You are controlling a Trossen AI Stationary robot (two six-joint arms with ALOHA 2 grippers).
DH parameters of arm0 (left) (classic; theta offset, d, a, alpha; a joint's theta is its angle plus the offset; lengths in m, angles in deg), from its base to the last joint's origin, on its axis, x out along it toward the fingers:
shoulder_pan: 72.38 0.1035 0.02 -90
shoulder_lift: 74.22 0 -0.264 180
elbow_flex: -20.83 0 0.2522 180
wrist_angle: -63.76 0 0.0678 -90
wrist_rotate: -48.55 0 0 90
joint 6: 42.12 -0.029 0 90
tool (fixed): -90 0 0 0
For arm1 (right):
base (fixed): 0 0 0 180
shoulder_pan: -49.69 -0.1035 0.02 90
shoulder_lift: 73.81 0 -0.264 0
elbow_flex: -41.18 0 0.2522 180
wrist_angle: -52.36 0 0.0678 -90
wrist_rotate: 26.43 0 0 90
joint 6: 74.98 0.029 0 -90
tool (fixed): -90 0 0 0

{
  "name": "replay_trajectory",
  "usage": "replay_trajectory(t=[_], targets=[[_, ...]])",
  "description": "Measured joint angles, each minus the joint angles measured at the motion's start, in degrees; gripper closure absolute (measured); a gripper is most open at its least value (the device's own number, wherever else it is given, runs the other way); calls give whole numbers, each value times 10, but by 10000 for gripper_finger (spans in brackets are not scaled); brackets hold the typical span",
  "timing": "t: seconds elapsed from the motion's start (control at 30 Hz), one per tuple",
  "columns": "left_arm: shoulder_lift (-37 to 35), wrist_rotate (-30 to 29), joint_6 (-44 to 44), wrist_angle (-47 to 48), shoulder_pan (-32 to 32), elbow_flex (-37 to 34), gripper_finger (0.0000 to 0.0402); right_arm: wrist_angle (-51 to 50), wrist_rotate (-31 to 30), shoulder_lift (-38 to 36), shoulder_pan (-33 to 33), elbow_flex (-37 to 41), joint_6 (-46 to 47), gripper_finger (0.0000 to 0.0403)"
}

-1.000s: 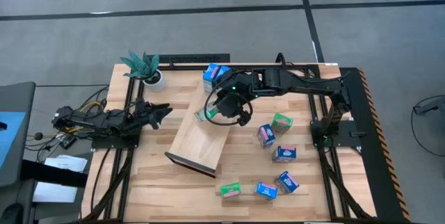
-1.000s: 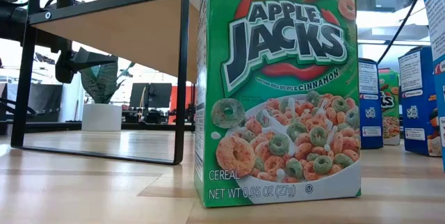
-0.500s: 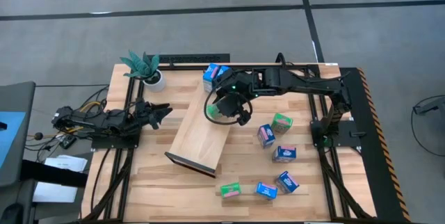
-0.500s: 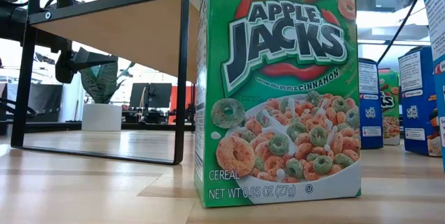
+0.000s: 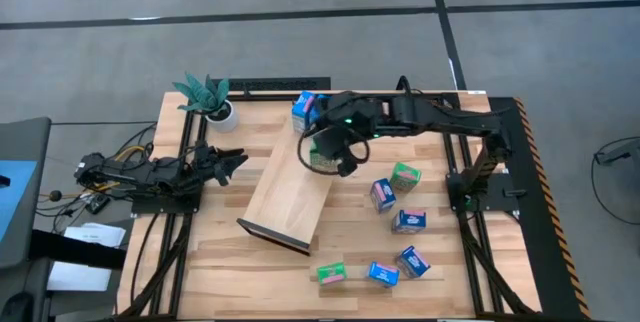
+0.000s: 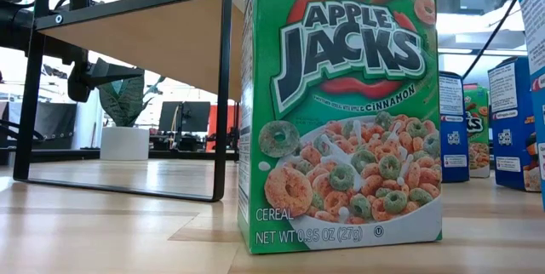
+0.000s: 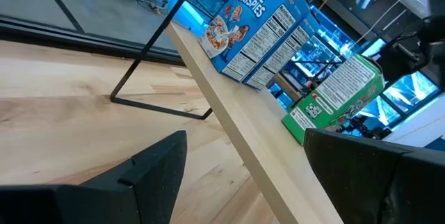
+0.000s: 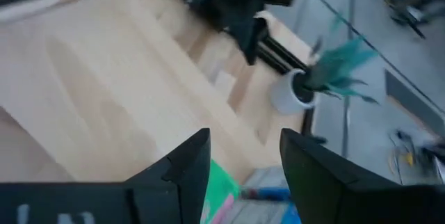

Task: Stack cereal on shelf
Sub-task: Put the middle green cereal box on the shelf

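**Desk:** Wood first: where's the board, and is anything on it?

**Me:** I've got the shelf [image 5: 285, 202] lying on a slant at centre frame in the high view, with its far end toward the top. A blue carton [image 7: 252, 33] stands at that far end, and my left wrist view shows a green carton [image 7: 337, 100] standing just beside it on the same plank. There may be a second blue one behind the first. I can't separate them.

**Desk:** And the claw?

**Me:** My right gripper [image 5: 325, 154] hangs over that upper end, right above the green carton. In its own view the fingers stand apart with the green carton showing between them, so I read it as still at the gripper. The green box looks set down, though I can't rule out the fingers still holding it.

**Desk:** The other arm?

**Me:** The left gripper [image 5: 228, 162] is parked at the left edge of the table [image 5: 220, 262], fingers spread wide, idle.

**Desk:** So how much is left?

**Me:** Most of it, I'd say. I count six loose cartons [image 5: 410, 220] scattered across the lower right of the high view, all well apart from the shelf. That's two or three placed and six to fetch.
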Motion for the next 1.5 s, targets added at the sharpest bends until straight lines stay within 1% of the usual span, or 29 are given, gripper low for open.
replay_trajectory(t=[0.07, 0.13, 0.17, 0.23, 0.33, 0.37, 0.4, 0.5, 0.57, 0.67, 0.77, 0.87, 1.13, 1.23, 1.37, 1.5], targets=[[0, 0, 1, 0, 0, 0, 122, -8, -43, -18, -15, -1, 41, 218], [0, 0, 1, 0, 0, 0, 122, -50, -84, -35, -30, -1, 87, 242], [0, 0, 1, 0, 0, 0, 122, -75, -95, -43, -36, -1, 115, 258], [0, 0, 1, 0, 0, 0, 122, -131, -102, -56, -46, 3, 186, 298], [0, 0, 1, 0, 0, 0, 122, -176, -103, -70, -63, 35, 273, 370], [0, -1, 1, 0, 0, 0, 122, -178, -107, -75, -73, 55, 291, 384], [0, -4, 1, 0, 0, 0, 122, -173, -110, -81, -82, 76, 305, 389], [0, -9, 1, 0, 0, 0, 122, -126, -126, -104, -104, 154, 355, 382], [0, -10, 1, 0, 0, 0, 122, -72, -130, -117, -113, 212, 364, 384], [0, -11, 1, 0, 0, 0, 122, 27, -135, -130, -108, 279, 369, 395], [0, -11, 7, 0, 0, 0, 122, 64, -135, -134, -92, 318, 382, 391], [0, -11, 11, 0, 0, 0, 122, 72, -136, -132, -75, 331, 385, 386], [0, -11, 12, 0, 0, 0, 122, 138, -120, -129, -37, 342, 338, 394], [0, -11, 11, 0, 0, 0, 122, 157, -117, -109, -20, 344, 324, 387], [0, -11, 10, 0, 0, 0, 122, 191, -71, -76, 0, 342, 307, 384], [4, -11, 13, 0, 0, 0, 122, 205, -73, -48, 1, 334, 276, 389]])
